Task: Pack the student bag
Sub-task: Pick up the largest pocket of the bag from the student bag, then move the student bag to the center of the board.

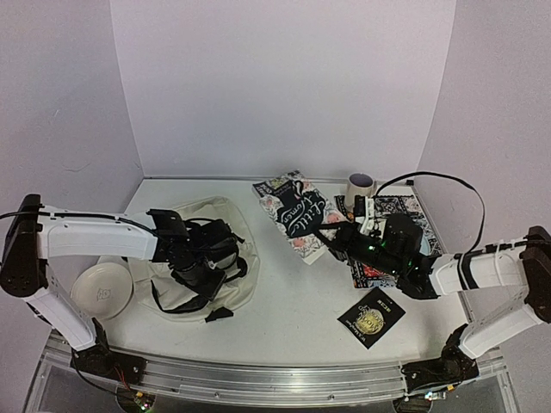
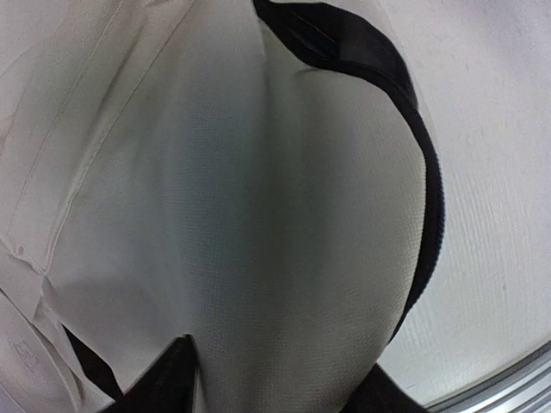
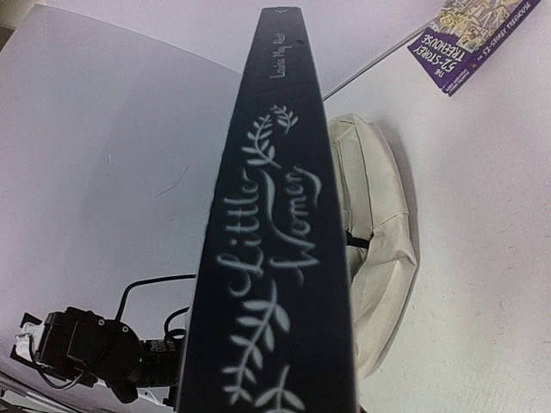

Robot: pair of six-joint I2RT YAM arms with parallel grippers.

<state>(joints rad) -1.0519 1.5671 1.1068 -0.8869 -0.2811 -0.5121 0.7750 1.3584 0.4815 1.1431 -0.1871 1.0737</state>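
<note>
The student bag (image 1: 215,219), cream with black straps, lies slumped on the table's left half. My left gripper (image 1: 200,274) is pressed down onto it. In the left wrist view a bulge of the bag's cream cloth (image 2: 258,215) fills the gap between the two black fingers (image 2: 164,383), which close on it. My right gripper (image 1: 344,237) is shut on a dark book titled "Little Women" (image 1: 301,211) and holds it raised, right of the bag. The book's spine (image 3: 275,258) fills the right wrist view and hides the fingers. The bag (image 3: 379,224) shows behind it.
A white plate (image 1: 102,288) sits left of the bag near the left arm. A mug (image 1: 360,185) stands at the back right beside patterned books (image 1: 396,206). A black book with a gold emblem (image 1: 372,317) lies front right. A purple book (image 3: 469,39) lies beyond.
</note>
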